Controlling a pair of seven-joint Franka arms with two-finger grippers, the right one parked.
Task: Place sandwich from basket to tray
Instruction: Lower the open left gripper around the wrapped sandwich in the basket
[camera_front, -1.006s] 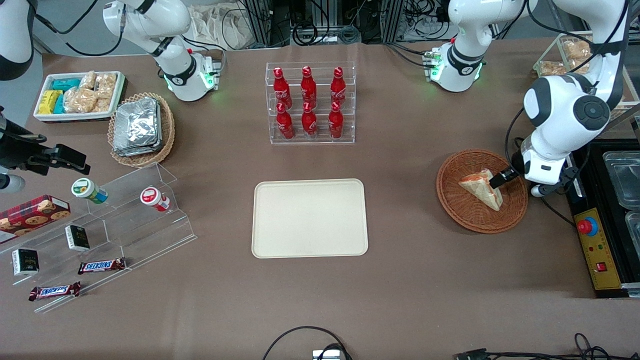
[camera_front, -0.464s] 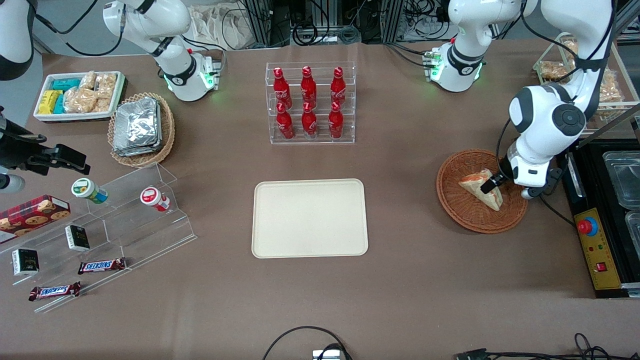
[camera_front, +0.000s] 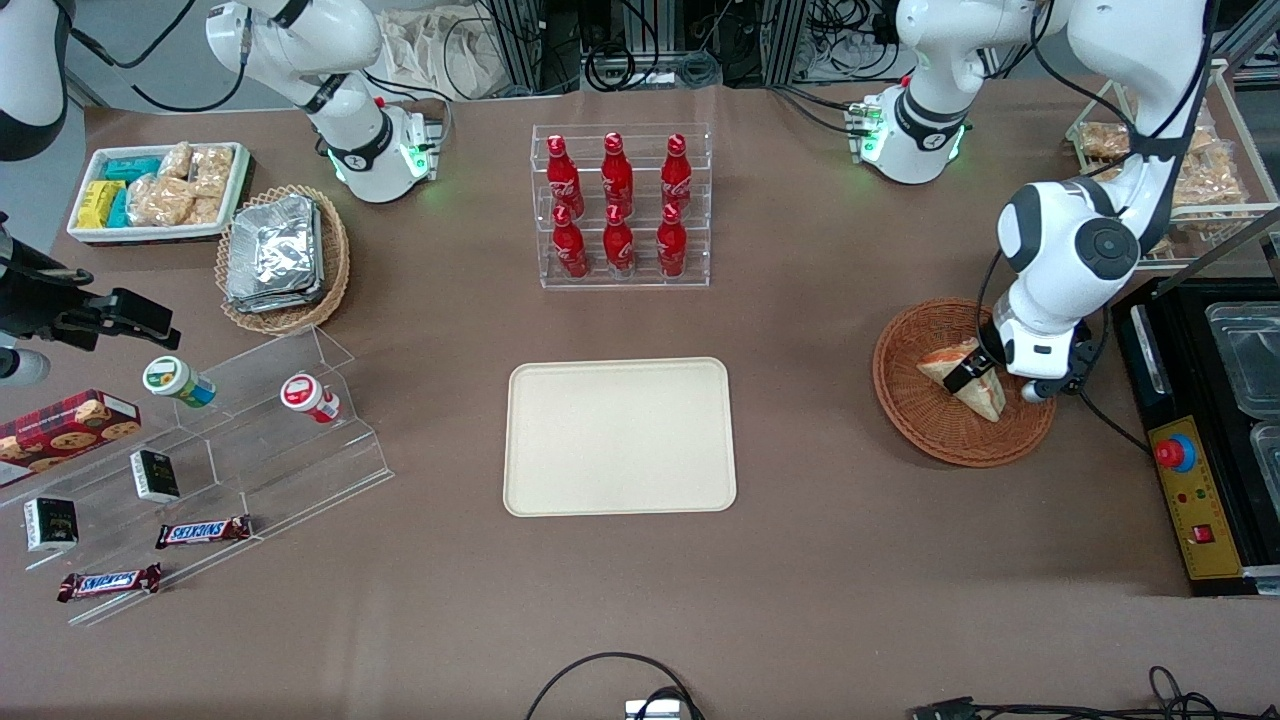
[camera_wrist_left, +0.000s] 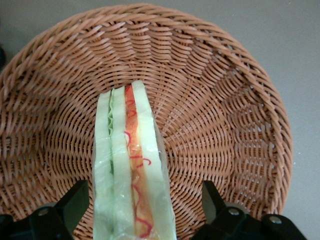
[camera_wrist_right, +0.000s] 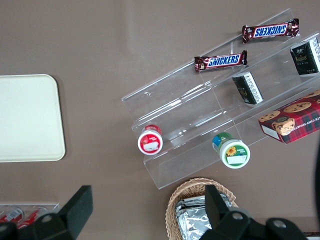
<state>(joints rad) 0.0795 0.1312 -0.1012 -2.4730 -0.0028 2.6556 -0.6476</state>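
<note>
The sandwich (camera_front: 988, 398) is a white-bread wedge lying in the reddish-brown wicker basket (camera_front: 905, 405), toward the working arm's end of the table. In the left wrist view the sandwich (camera_wrist_left: 131, 150) stands on edge, showing green and red-orange layers against the basket (camera_wrist_left: 225, 100) weave. My gripper (camera_front: 968, 373) is coming down above the basket and open. Its black fingers (camera_wrist_left: 77, 200) straddle the wedge's wide end, with a gap of weave showing on each side; the gripper (camera_wrist_left: 145, 205) does not touch it. The cream tray (camera_front: 620, 437) lies flat at mid-table with nothing on it.
A clear rack of red bottles (camera_front: 620, 205) stands farther from the front camera than the tray. A black control box with a red button (camera_front: 1190, 480) lies beside the basket. Bagged pastries (camera_front: 1190, 160) sit on a stand near the working arm's base.
My gripper has come down lower over the basket and now straddles the sandwich. The sandwich and basket have not moved.
</note>
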